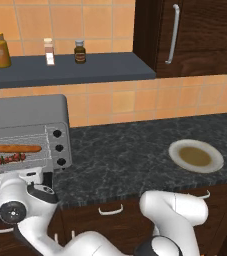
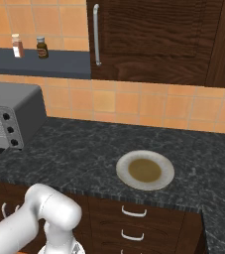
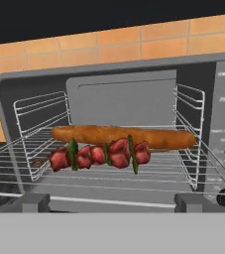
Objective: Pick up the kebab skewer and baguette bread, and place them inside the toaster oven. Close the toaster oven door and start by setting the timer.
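nearest the camera in the hand view sit the two grey fingers of the gripper; the toaster oven door (image 3: pixel 111 202) lies dropped open and flat below the mouth; that leaves the cavity clear and, by my reading, is the next thing to be swung up. the gripper itself is clear in that view; its jaws stand wide apart and hold nothing, which fits a hand that has let its load go and now faces the oven from just outside.

just past the door, on the wire rack (image 3: pixel 34 149), the kebab skewer (image 3: pixel 101 155) lies crosswise near the front edge, its red chunks and green bits resting on the wires. touching or just behind it lies the baguette bread (image 3: pixel 124 136), also crosswise and parallel to the skewer. both sit lengthwise across the rack, so neither pokes out where the door would catch it. in the left base view the same pair shows inside the toaster oven (image 1: pixel 30 112), bread above, skewer below.

to the right of the cavity stands the column of black knobs (image 1: pixel 59 148); one of these should be the timer, though which i cannot tell.

farther along the dark counter (image 1: pixel 125 155) an empty plate (image 1: pixel 195 156) rests well apart from the oven. above, jars (image 1: pixel 0 50) stand on a shelf.
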Controlling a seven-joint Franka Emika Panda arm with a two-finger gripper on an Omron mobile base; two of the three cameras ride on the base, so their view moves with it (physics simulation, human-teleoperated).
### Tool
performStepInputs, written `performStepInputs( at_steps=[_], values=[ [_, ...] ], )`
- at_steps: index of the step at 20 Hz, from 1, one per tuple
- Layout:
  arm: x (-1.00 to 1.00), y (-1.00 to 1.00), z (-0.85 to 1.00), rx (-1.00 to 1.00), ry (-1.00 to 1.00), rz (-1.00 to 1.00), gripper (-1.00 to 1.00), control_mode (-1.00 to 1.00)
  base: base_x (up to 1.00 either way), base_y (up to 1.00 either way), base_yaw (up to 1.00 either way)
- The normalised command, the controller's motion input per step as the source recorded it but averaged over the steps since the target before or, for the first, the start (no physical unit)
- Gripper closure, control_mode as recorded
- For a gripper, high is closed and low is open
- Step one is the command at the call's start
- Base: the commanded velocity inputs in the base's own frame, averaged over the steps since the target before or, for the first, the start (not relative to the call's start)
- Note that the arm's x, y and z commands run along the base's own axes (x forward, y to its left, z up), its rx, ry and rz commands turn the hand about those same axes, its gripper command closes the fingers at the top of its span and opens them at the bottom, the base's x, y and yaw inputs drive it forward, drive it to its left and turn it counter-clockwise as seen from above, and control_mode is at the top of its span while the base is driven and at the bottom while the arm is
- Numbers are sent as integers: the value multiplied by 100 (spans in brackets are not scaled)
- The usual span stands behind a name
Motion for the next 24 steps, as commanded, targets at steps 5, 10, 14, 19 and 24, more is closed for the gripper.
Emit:
performStepInputs(
  at_steps=[5,10,14,19,24],
  values=[
    [1,2,0,0,-6,0,-100,-100,0,0,0],
    [-10,15,0,1,-5,-3,-100,-100,0,0,0],
    [-5,22,0,4,-3,-10,-100,-100,0,0,0],
    [-18,16,0,1,0,-4,-100,-100,0,0,0],
    [-5,6,0,0,0,0,-100,-100,0,0,0]
  ],
)
